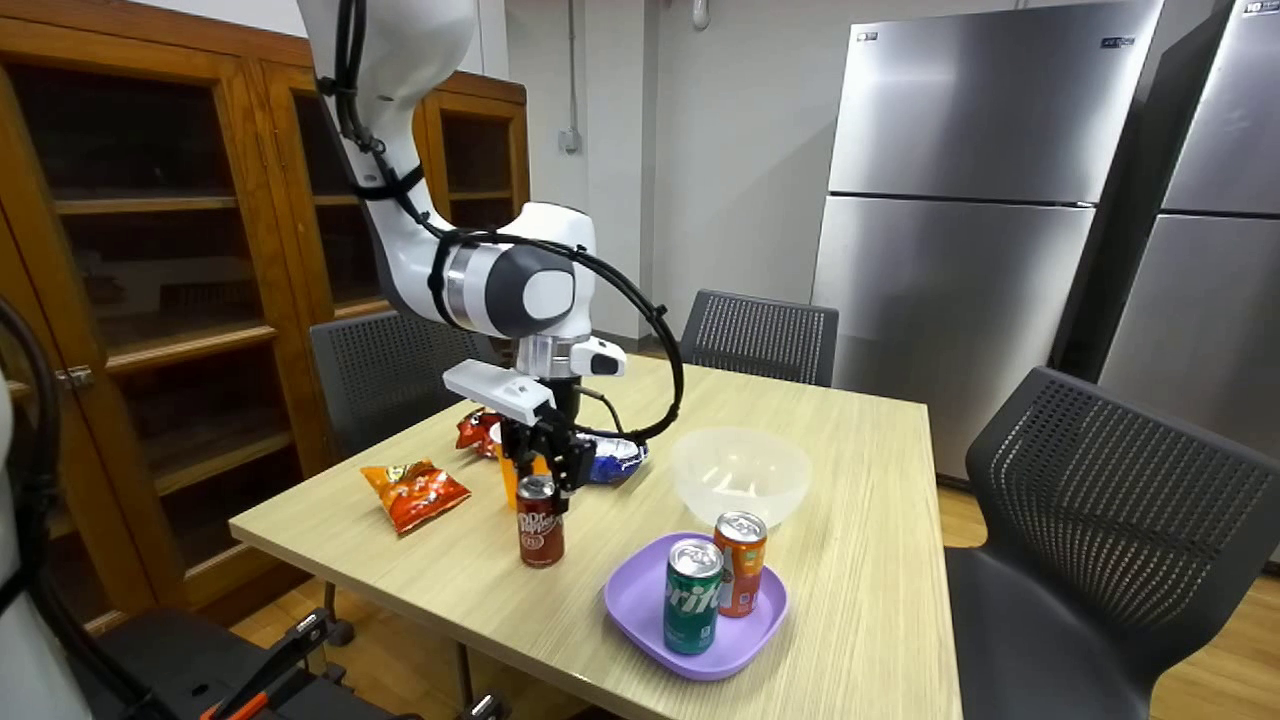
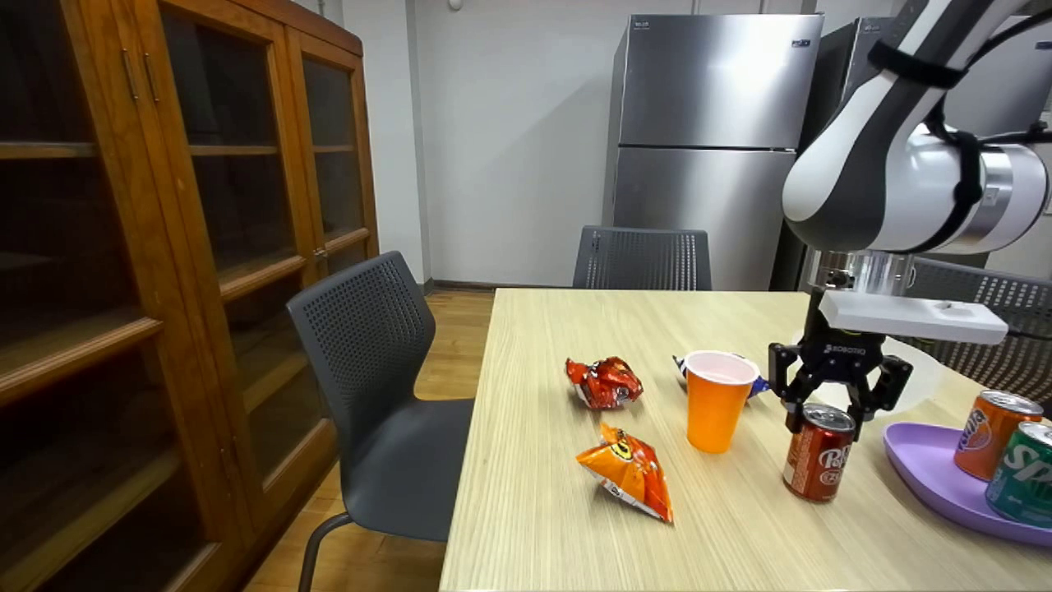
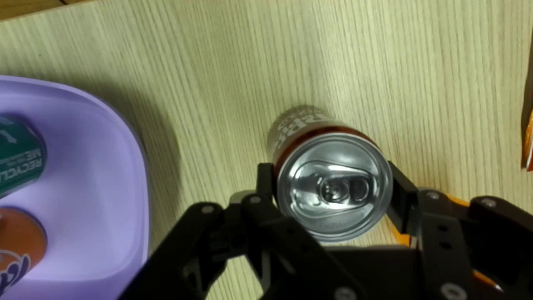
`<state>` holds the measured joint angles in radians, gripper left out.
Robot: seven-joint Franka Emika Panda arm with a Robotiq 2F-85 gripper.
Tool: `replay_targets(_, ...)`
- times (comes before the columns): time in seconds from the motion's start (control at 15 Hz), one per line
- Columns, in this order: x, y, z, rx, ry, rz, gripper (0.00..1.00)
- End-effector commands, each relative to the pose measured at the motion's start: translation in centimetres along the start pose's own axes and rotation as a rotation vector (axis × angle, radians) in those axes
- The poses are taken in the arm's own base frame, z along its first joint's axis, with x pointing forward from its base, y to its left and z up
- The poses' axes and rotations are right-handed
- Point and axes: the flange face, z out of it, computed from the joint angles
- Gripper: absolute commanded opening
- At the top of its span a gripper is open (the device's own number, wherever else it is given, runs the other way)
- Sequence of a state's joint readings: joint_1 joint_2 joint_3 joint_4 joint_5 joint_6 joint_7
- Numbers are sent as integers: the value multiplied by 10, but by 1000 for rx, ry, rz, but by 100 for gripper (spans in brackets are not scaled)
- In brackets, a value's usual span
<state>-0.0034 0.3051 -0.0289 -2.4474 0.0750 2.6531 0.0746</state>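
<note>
Wrist view: your pincer (image 3: 333,183) squeezed the soda can (image 3: 333,191) and hid most of the orange cup (image 2: 713,407); a purple plate (image 3: 95,179) sat near.

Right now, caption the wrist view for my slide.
The gripper grips a Dr Pepper can beside a purple tray holding a green can and an orange can.

Bright light is filling both exterior views, glaring off the tall brushed-steel refrigerator (image 1: 975,240) and leaving a soft diagonal shadow on the plain white wall (image 2: 509,148). In the wrist view, the shallow purple plastic plate (image 3: 100,179) is casting a blurry shadow, and the silver-topped, dark-red aluminium can (image 3: 333,179) is glinting.
</note>
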Motion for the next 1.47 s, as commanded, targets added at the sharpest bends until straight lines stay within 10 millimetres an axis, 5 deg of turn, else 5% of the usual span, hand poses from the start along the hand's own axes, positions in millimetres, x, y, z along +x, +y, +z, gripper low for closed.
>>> replay_targets(0.0,1,3,-8,-1,-9,-24,38)
replay_targets(0.6,-5,18,-41,10,46,25,38)
replay_targets(1.4,-7,95,-75,19,119,215,38)
